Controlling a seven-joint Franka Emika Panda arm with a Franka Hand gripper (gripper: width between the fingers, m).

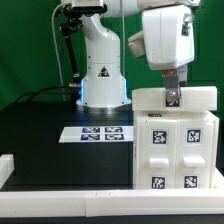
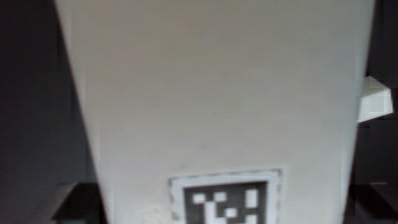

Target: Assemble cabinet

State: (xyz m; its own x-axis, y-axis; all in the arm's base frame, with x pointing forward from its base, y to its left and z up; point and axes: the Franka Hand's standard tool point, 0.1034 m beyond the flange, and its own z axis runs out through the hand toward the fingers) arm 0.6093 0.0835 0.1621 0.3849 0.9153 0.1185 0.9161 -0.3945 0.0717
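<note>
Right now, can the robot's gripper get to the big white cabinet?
Probably yes. The gripper sits right at the top edge of the cabinet, with nothing between them; whether it is gripping it is unclear.

Bright, even lighting; wrist view blurred

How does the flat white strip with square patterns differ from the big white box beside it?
The marker board is thin and lies flat on the black table; the cabinet is a tall, bulky box. The marker board's tags face up; the cabinet's face sideways toward the camera. The end effector is at the cabinet's top; nothing touches the marker board. Both are white with black-and-white square tags.
</note>
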